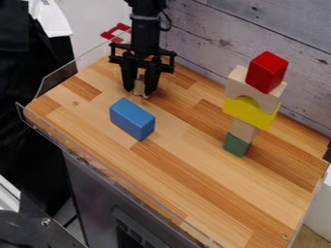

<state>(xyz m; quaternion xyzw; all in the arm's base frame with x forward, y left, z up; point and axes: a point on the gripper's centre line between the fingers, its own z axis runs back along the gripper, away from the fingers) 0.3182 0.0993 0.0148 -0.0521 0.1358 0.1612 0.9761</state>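
Observation:
The gripper (pixel 139 91) hangs low over the back left of the wooden tabletop, fingers pointing down and shut on a small plain wooden block (pixel 139 85). In front of it a blue block (pixel 132 119) lies on the surface, apart from the fingers. To the right stands a tower: a green block (pixel 236 145) at the bottom, a plain wooden block (pixel 243 131) on it, then a yellow notched block (pixel 251 114), a plain wooden arch (pixel 263 97) and a tilted-looking red block (pixel 266 72) on top.
The wooden tabletop (pixel 194 164) has a clear raised edging along its left and front sides. A whitewashed plank wall (pixel 200 38) runs behind it. A red bracket-like piece (pixel 115 32) is at the back left corner, behind the gripper.

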